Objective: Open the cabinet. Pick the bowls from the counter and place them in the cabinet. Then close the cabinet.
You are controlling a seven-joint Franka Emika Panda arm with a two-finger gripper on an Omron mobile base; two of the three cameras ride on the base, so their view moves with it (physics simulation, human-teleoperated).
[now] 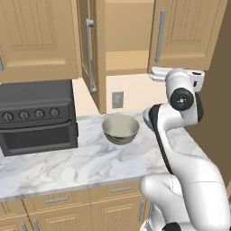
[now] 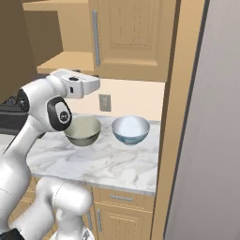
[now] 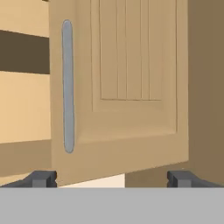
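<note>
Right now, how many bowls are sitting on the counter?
2. The olive-grey bowl sits on the left side of the marble counter, near the robot's arm. The white bowl with the blue pattern sits just to its right.

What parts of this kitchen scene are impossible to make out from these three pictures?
- White bowl: in the left base view the arm covers nearly all of it.
- Cabinet top: cut off by the upper edge in both base views.
- Claw: in the hand view only its two tips show, set wide apart and holding nothing.
- Olive bowl: its underside faces away.
</note>
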